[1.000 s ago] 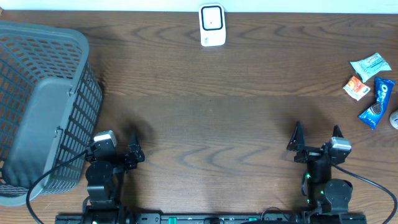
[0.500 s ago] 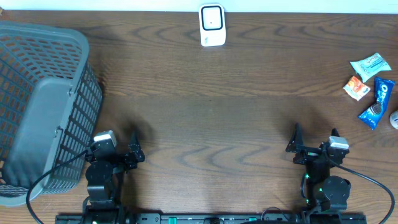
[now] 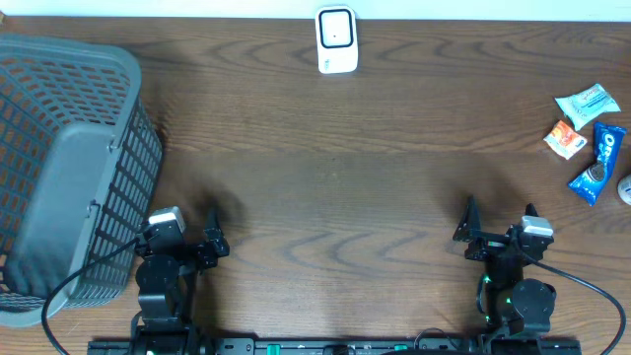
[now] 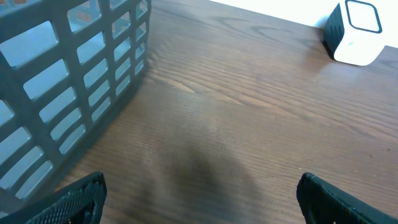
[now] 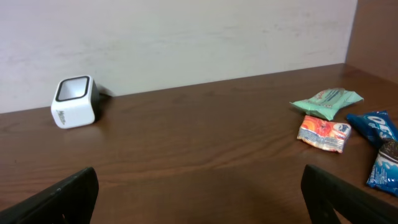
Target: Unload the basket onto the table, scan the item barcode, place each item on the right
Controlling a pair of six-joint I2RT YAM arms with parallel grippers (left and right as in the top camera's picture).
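At the far middle edge of the dark wooden table (image 3: 325, 168), upright against the pale wall: a white barcode scanner (image 3: 336, 39), dark window facing the arms. Well to the right of the scanner and somewhat nearer the front, a loose cluster of snack packets close to the table's right edge: a pale green packet (image 3: 587, 103) farthest back, a small orange-and-white packet (image 3: 565, 139) just in front of it, a blue Oreo packet (image 3: 598, 163) beside that, lying at a slant; all flat on the wood, none touched by either arm. Far to the left of the scanner, a grey plastic lattice basket (image 3: 69, 168), tilted, with lattice walls and solid grey base both in view. Front-left of the scanner, just beside the basket wall: left gripper (image 4: 202, 199), fingers spread wide, holds nothing, only bare wood between the tips. Front-right of the scanner, well apart from the packets: right gripper (image 5: 202, 193), likewise spread wide and empty, looks across the table toward scanner and packets
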